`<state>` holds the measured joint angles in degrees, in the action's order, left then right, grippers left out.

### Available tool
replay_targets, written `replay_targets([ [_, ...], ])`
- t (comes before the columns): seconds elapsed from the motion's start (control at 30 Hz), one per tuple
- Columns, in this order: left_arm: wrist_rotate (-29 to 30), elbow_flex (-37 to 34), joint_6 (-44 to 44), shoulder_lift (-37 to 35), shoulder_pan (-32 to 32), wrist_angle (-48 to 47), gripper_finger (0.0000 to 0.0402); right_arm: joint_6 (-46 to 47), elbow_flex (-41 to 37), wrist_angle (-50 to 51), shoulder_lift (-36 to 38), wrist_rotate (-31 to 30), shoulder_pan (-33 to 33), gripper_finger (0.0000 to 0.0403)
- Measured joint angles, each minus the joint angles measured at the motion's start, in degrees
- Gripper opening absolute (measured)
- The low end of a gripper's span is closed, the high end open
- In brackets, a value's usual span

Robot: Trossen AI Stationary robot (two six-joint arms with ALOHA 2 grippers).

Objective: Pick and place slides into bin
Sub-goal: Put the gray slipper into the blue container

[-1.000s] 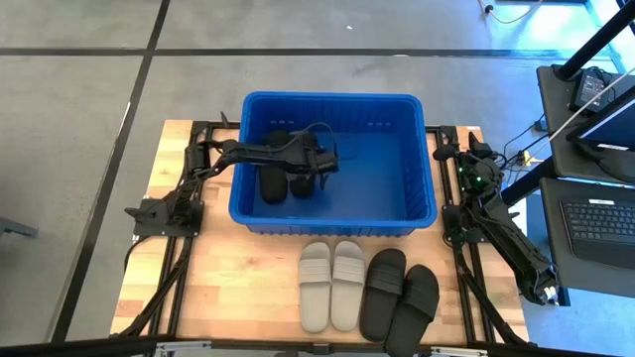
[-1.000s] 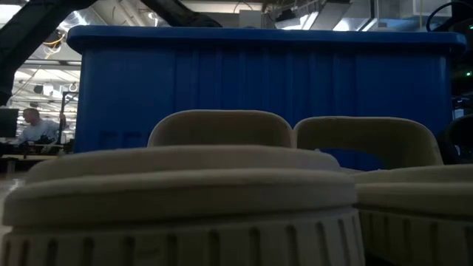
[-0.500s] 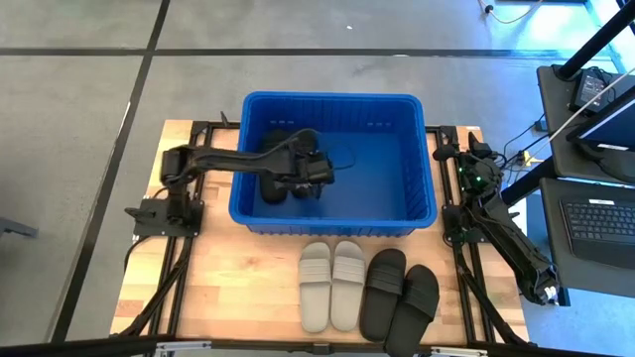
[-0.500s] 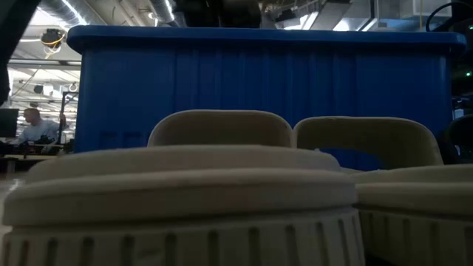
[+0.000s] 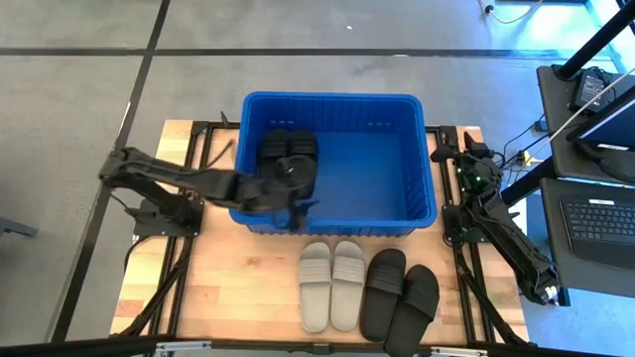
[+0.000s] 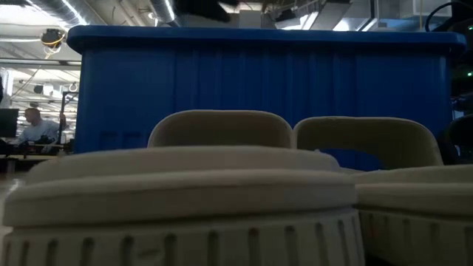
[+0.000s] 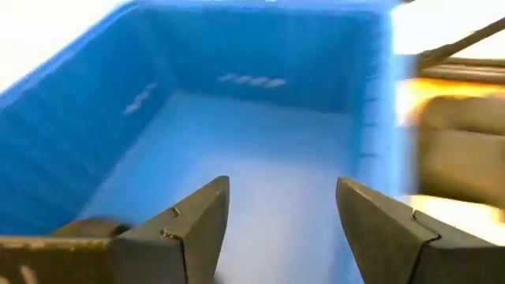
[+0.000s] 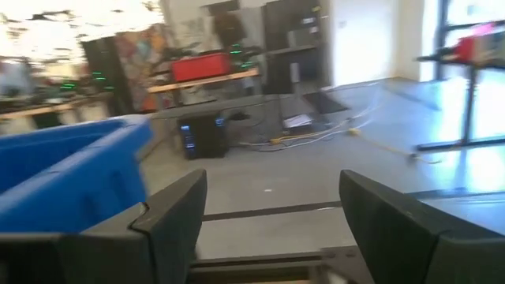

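Note:
The blue bin (image 5: pixel 337 98) stands at the table's far middle. Two black slides (image 5: pixel 288 149) lie side by side on its floor at the far left, their near ends hidden under my left arm. Two off-white slides (image 5: pixel 332 283) and two black slides (image 5: pixel 399 296) lie soles down on the table in front of the bin. My left gripper (image 5: pixel 298 198) hangs open over the bin's near left part, nothing between its fingers (image 7: pixel 282 213). My right gripper (image 5: pixel 458 157) waits open at the table's right edge beside the bin (image 8: pixel 272 213).
The bin's near wall (image 6: pixel 259 74) rises behind the off-white slides (image 6: pixel 222 192) in the low view. Bare wooden table (image 5: pixel 238 288) lies to the left of the slides. Desks with laptops (image 5: pixel 595 213) stand beyond the table's right edge. A person (image 6: pixel 33 125) sits far off.
My left gripper has risen from low inside the bin, just above the two black slides, and drawn back toward the table's near left, turning as it went. It has stayed open. The black slides lie where they were in the bin.

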<state>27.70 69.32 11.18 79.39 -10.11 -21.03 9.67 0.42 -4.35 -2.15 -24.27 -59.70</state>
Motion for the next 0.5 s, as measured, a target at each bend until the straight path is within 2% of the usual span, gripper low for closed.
replay_targets([
  [0.17,-7.1,-14.2,-0.8,-11.2,-3.4,17.8,0.0227,2.2,0.0,-1.0,0.0,10.7,-0.1,0.0289],
  [0.27,-7.3,-22.4,-1.2,-17.3,-4.4,25.4,0.0227,2.2,0.7,-1.6,0.0,20.2,0.1,0.0289],
  [0.37,-7.2,-30.3,-1.0,-23.6,-4.7,30.7,0.0227,2.2,4.0,-2.7,0.1,26.5,0.1,0.0289],
  [0.5,-7.3,-38.7,0.6,-30.6,-4.7,36.9,0.0227,2.0,9.5,-2.2,0.0,28.0,0.1,0.0289],
])
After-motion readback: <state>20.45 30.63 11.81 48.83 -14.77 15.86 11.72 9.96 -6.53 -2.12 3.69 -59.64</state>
